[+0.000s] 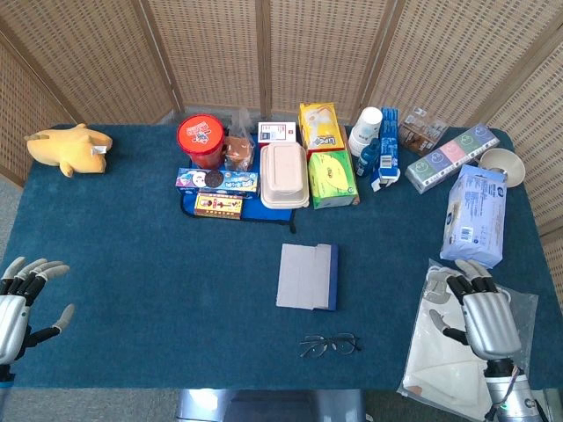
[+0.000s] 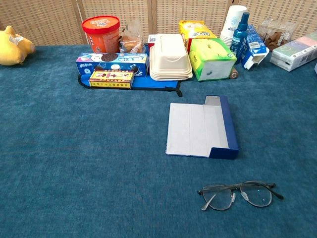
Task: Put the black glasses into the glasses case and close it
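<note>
The black glasses (image 1: 329, 345) (image 2: 239, 194) lie folded on the blue cloth near the table's front edge. Just behind them the glasses case (image 1: 308, 276) (image 2: 201, 129) lies open, its grey flap spread flat and its blue trough along the right side. My right hand (image 1: 477, 314) hovers at the front right over a clear bag, fingers spread, holding nothing, well right of the glasses. My left hand (image 1: 19, 299) sits at the front left corner, fingers apart and empty. Neither hand shows in the chest view.
A clear bag of white clothing (image 1: 450, 347) lies under my right hand, a blue wipes pack (image 1: 476, 216) behind it. Snack boxes, a red tub (image 1: 201, 141), a white lunch box (image 1: 283, 175) and green tissue box (image 1: 332, 178) crowd the back. A yellow plush (image 1: 69, 149) sits back left.
</note>
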Robot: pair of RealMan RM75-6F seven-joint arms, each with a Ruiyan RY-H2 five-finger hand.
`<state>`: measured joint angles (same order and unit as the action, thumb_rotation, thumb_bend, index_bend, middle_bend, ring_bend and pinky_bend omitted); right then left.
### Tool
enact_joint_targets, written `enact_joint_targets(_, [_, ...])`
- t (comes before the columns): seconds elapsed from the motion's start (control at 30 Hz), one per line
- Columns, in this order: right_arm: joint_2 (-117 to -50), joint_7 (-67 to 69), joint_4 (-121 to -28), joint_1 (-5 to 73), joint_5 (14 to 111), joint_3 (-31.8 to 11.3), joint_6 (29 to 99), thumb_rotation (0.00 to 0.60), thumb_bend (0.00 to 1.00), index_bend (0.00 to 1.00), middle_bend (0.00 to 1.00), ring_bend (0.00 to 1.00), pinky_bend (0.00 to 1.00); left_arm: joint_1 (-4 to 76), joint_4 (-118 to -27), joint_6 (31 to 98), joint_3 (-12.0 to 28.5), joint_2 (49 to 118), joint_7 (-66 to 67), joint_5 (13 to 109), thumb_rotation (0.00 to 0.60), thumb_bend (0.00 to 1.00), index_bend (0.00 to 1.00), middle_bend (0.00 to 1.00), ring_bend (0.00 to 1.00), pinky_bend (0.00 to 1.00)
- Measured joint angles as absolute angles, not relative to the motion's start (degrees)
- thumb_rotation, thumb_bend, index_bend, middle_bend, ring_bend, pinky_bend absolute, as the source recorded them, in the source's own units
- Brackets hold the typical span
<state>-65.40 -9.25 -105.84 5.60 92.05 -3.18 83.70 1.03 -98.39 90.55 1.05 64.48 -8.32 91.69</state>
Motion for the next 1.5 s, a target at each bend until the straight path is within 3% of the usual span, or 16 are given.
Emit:
enact_joint_targets(0.53, [-68.2, -13.2, -108.7, 17.2, 90.4, -6.1, 68.1, 0.6, 0.24, 0.23, 0.29, 0.14, 0.15, 2.2, -98.9, 89.8, 1.4, 62.6, -9.5, 91.9, 0.6, 0.3, 0.25, 0.25, 0.15, 0.04])
enact_joint_targets(0.77, [-70.9, -14.8, -108.2, 23.5, 87.4, -7.9, 60.5, 0.6, 0.2, 0.11, 0.13, 0.01, 0.14, 2.7, -99.4, 88.8, 1.5, 62.5, -8.7, 91.3, 0.6, 0.3, 0.25, 0.25, 0.15, 0.04])
enact_joint_targets(0.9, [-73.5, -16.3, -107.2, 27.1, 84.5, -9.3, 56.8, 0.6, 0.16, 0.01, 0.05, 0.0, 0.12, 2.8, -99.8, 88.6, 1.4, 62.3, -8.3, 91.1, 0.6, 0.3, 0.25, 0.25, 0.15, 0.04])
enact_joint_targets(1.03, [-75.8, -19.2, -105.9, 30.0, 81.5, -10.6, 54.7, 0.6, 0.13, 0.0, 0.0, 0.0, 0.12, 2.7, -100.0, 88.7, 1.4, 62.1, -8.1, 90.8, 0.6, 0.3, 0.25, 0.25, 0.15, 0.04])
enact_joint_targets(1.5, [-85.0, -29.4, -100.3, 36.1, 71.4, -12.1, 52.6, 0.6, 0.12, 0.0, 0.0, 0.0, 0.09, 2.6, -99.3, 88.7, 1.6, 62.4, -8.2, 89.7, 0.6, 0.3, 0.25, 0.25, 0.15, 0.04])
